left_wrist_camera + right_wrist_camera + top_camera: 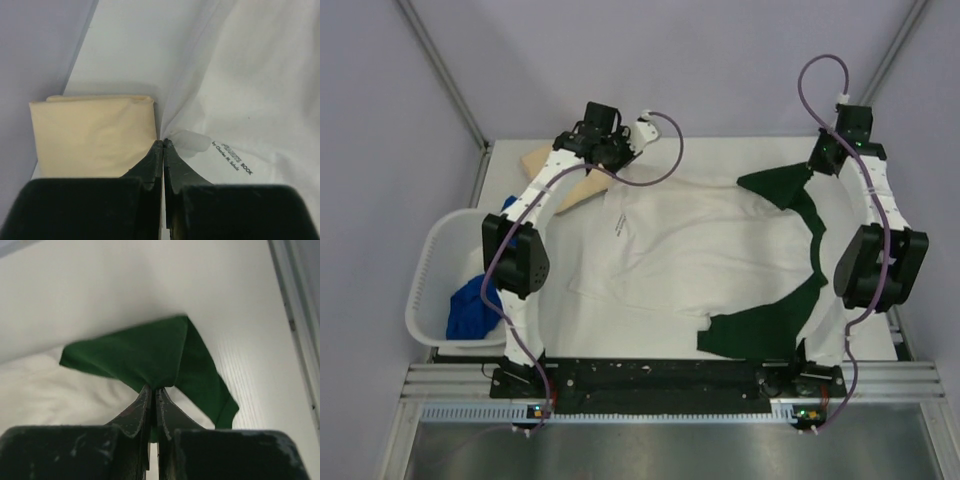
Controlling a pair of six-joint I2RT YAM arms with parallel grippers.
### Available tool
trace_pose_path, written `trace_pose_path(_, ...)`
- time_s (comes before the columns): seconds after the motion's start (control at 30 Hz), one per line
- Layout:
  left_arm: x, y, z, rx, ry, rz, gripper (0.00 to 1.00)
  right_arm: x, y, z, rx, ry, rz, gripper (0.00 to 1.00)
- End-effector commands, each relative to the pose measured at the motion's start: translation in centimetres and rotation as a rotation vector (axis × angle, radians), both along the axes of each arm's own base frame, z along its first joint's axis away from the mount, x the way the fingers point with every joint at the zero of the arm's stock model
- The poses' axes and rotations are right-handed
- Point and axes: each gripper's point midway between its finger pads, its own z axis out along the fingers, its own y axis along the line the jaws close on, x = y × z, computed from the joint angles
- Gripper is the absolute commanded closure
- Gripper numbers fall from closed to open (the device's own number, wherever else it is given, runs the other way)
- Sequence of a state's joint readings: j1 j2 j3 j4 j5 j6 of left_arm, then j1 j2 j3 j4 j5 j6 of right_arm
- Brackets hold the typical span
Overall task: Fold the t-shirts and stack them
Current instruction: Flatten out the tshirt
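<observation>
A white t-shirt [700, 250] with dark green sleeves [760, 325] lies spread across the table, small black print [235, 160] near its far left corner. My left gripper [615, 160] is shut on that far left corner of white cloth [192, 140], its tips [163, 144] pinching it. My right gripper [817, 163] is shut on the far green sleeve [150, 352], which hangs pulled up from its tips [152, 389]. A folded tan t-shirt [95, 132] lies at the far left, beside the left gripper. A bright blue t-shirt [472, 305] sits in the basket.
A white plastic basket [425, 290] stands on the table at its left edge. Grey walls close in the back and sides. A metal rail [670, 385] with the arm bases runs along the near edge.
</observation>
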State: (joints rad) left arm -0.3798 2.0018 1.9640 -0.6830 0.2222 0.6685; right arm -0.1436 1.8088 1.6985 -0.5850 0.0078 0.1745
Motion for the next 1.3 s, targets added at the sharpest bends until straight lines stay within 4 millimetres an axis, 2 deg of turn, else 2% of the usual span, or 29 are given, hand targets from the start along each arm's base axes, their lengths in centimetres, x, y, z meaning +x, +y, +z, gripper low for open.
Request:
trace_pose_path(0.0, 0.6, 0.2, -0.1, 0.007, -0.052, -0.132, 1.00, -2.7, 0.5, 1.4, 0.134, -0.074, -0.045, 1.00)
trace_pose_path(0.07, -0.1, 0.4, -1.1, 0.050, -0.034, -0.190, 1.00, -4.6, 0.6, 0.6, 0.195, -0.059, -0.050, 1.00)
trace_pose_path(0.17, -1.3, 0.9, -2.3, 0.122, -0.017, -0.271, 1.00, -7.1, 0.4, 0.9, 0.241, -0.070, -0.074, 1.00)
trace_pose_path(0.3, -2.1, 2.5, -2.4, 0.222, -0.024, -0.314, 1.00, -10.6, 0.0, 2.5, 0.272, -0.126, -0.126, 1.00)
trace_pose_path(0.37, -3.1, 3.5, -2.5, 0.280, -0.010, -0.357, 1.00, -12.5, 0.1, 3.5, 0.307, -0.167, -0.157, 1.00)
trace_pose_path(0.47, -4.7, 4.2, -3.6, 0.346, 0.018, -0.428, 1.00, -14.5, 0.9, 2.7, 0.374, -0.172, -0.169, 1.00)
trace_pose_path(0.57, -5.8, 5.4, -6.3, 0.423, 0.080, -0.457, 1.00, -15.9, 2.1, 0.2, 0.427, -0.121, -0.162, 1.00)
trace_pose_path(0.6, -6.2, 5.8, -7.2, 0.451, 0.109, -0.461, 1.00, -16.1, 2.2, -0.5, 0.432, -0.108, -0.167, 1.00)
trace_pose_path(0.63, -6.6, 6.1, -7.9, 0.474, 0.139, -0.465, 0.95, -16.3, 2.2, -1.2, 0.436, -0.093, -0.174, 1.00)
trace_pose_path(0.7, -7.7, 6.7, -8.9, 0.505, 0.213, -0.479, 0.71, -16.4, 2.5, -2.1, 0.454, -0.080, -0.177, 1.00)
trace_pose_path(0.77, -8.0, 7.0, -8.9, 0.506, 0.242, -0.457, 0.56, -16.2, 2.8, -2.2, 0.472, -0.084, -0.162, 1.00)
trace_pose_path(0.87, -7.9, 6.2, -8.3, 0.449, 0.238, -0.361, 0.45, -15.9, 2.9, -2.4, 0.482, -0.084, -0.154, 1.00)
trace_pose_path(0.97, -9.8, 4.5, -9.8, 0.407, 0.292, -0.325, 0.44, -15.7, 2.9, -2.6, 0.482, -0.087, -0.150, 1.00)
trace_pose_path(1.0, -9.9, 4.4, -10.6, 0.415, 0.284, -0.305, 0.44, -15.5, 2.9, -2.5, 0.484, -0.092, -0.147, 1.00)
trace_pose_path(1.07, -9.2, 4.9, -12.0, 0.435, 0.246, -0.250, 0.45, -15.5, 3.0, -2.6, 0.488, -0.089, -0.140, 1.00)
trace_pose_path(1.13, -7.7, 5.3, -12.9, 0.452, 0.216, -0.182, 0.46, -15.4, 3.0, -2.5, 0.488, -0.094, -0.137, 1.00)
trace_pose_path(1.27, -6.7, 5.4, -14.0, 0.460, 0.238, -0.135, 0.45, -15.4, 3.1, -2.4, 0.483, -0.096, -0.130, 1.00)
